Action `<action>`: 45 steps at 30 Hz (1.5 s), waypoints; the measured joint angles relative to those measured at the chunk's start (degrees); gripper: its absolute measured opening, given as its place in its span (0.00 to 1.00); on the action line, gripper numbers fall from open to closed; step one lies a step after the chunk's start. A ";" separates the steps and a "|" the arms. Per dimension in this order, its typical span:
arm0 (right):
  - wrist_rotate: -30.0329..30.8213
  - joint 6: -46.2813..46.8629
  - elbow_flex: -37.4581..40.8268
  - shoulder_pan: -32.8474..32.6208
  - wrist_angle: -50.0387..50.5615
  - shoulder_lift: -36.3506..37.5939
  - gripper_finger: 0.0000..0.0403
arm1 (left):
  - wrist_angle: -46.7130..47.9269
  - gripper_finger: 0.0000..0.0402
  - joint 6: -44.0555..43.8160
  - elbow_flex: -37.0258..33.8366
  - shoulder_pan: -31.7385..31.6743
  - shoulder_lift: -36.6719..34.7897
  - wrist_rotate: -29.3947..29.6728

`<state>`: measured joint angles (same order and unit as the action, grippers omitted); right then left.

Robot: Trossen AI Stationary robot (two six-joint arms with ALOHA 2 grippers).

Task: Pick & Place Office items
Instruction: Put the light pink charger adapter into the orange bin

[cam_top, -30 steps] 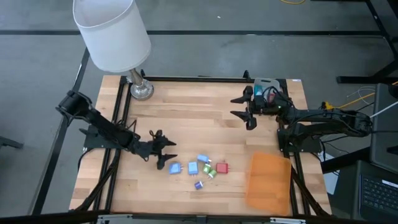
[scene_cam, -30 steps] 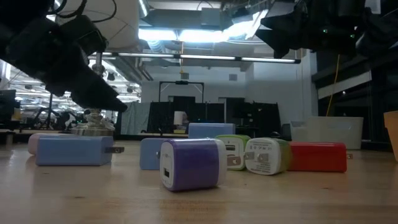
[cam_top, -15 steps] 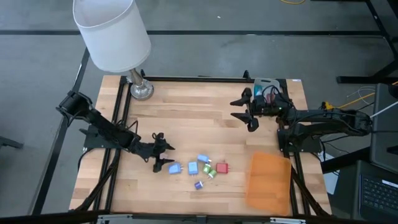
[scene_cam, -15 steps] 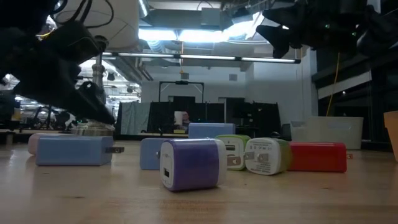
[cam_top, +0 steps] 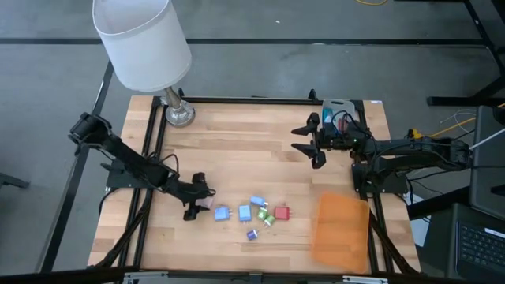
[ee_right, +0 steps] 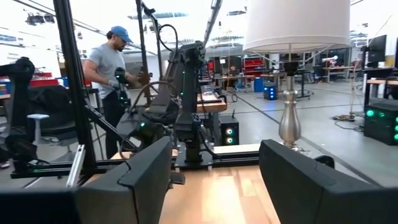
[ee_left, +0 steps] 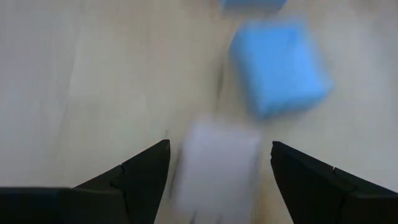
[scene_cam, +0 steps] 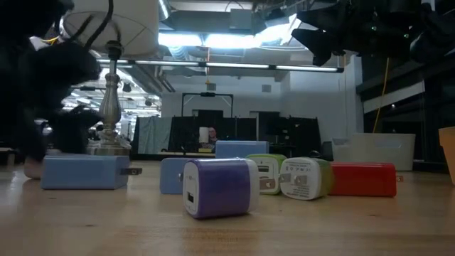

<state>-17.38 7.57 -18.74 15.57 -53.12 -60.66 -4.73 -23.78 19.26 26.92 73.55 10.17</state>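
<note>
A: Office items (cam_top: pixel 251 213) — where?
B: Clustered on the wooden table (cam_top: pixel 245 150), front-centre. Low view, near to far: purple block (scene_cam: pixel 219 186) closest, then light-blue block (scene_cam: pixel 84 171) w/ prongs, green pair (scene_cam: pixel 304 178), red block (scene_cam: pixel 362 178), blue ones behind.
A: Left gripper (cam_top: pixel 194 202)?
B: Down at the cluster's left end. Wrist view: fingers (ee_left: pixel 134 180) spread wide, a pale pinkish block (ee_left: pixel 216 165) between them, gap each side, not touching. Blue block (ee_left: pixel 278 67) just beyond it. Holds nothing.
A: Right gripper (cam_top: pixel 309 145)?
B: Well apart, raised over the table's back-right. Fingers (ee_right: pixel 140 177) wide, nothing between; tabletop and the room past them.
A: Other stuff?
B: Orange bin at right edge, near the red block. Lamp (cam_top: pixel 146 47) at back-left corner. Far off, right wrist view: a person (ee_right: pixel 109 78) standing in the room beyond the table.
</note>
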 joint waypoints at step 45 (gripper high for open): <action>0.45 -2.10 -0.02 0.02 -1.03 -0.02 0.59 | -27.73 0.49 29.98 18.93 -20.22 13.07 -17.75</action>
<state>-16.94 5.47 -18.76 15.59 -54.15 -60.69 -32.46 6.20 38.19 6.69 86.63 -7.57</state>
